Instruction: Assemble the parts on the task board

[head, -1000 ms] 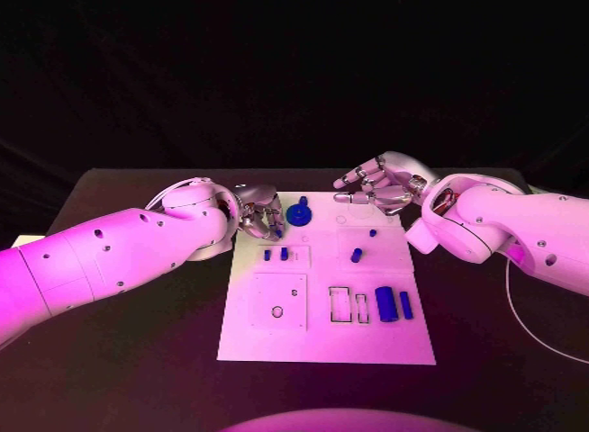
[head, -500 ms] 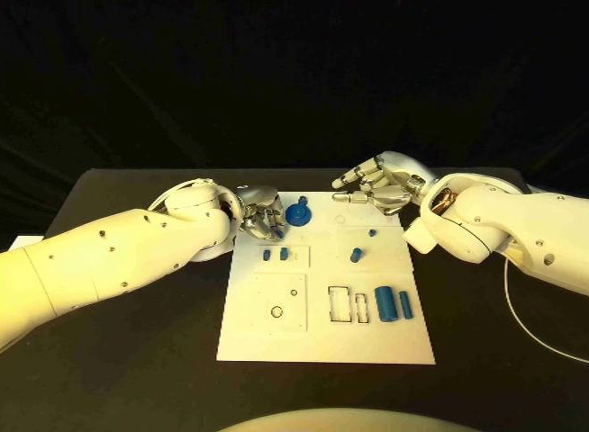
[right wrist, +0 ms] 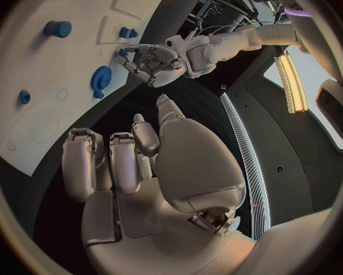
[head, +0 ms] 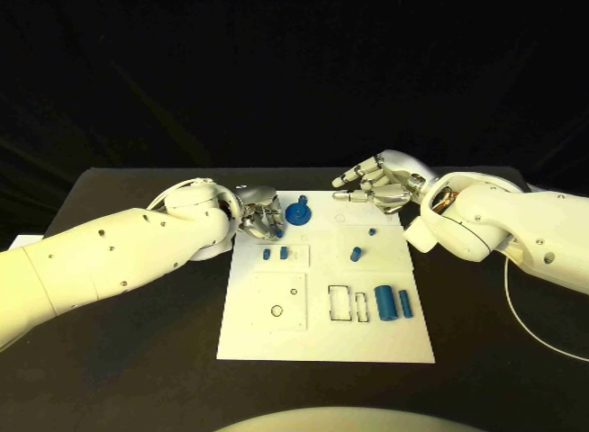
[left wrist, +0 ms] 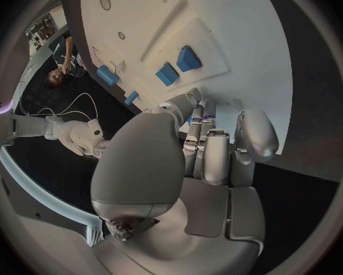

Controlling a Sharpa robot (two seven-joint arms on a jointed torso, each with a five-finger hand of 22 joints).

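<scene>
Task board (head: 323, 310) lies white and flat on the black table (head: 139, 342), long axis running away from the robot; both hands sit at its far end.

Left hand (head: 257, 216) at the board's far left corner, fingers curled in toward the palm; the left wrist view shows the fingers (left wrist: 217, 156) bunched together with a bit of blue visible at their tips; judged closed on a small blue piece.

Right hand (head: 379, 184) hovers beyond the far right corner, fingers loosely apart and bent, holding nothing; right wrist view agrees, palm bare.

Parts: blue gear (head: 299, 214) standing near the far edge, just beside the left hand; two small blue blocks (head: 276, 255) side by side in the left mid panel; a small blue peg (head: 371, 232) and a short blue piece (head: 357, 254) on the right panel; two blue cylinders (head: 394, 303) lying beside the empty rectangular slots (head: 347, 303) nearer the robot.

Step in hand, as judged: setting down a small blue piece on the board; assembly looks early, slots and round holes still unfilled.

Next move calls for: opening the left fingers, letting go of the small blue piece without knocking it; right hand kept clear or brought in to steady the board.
</scene>
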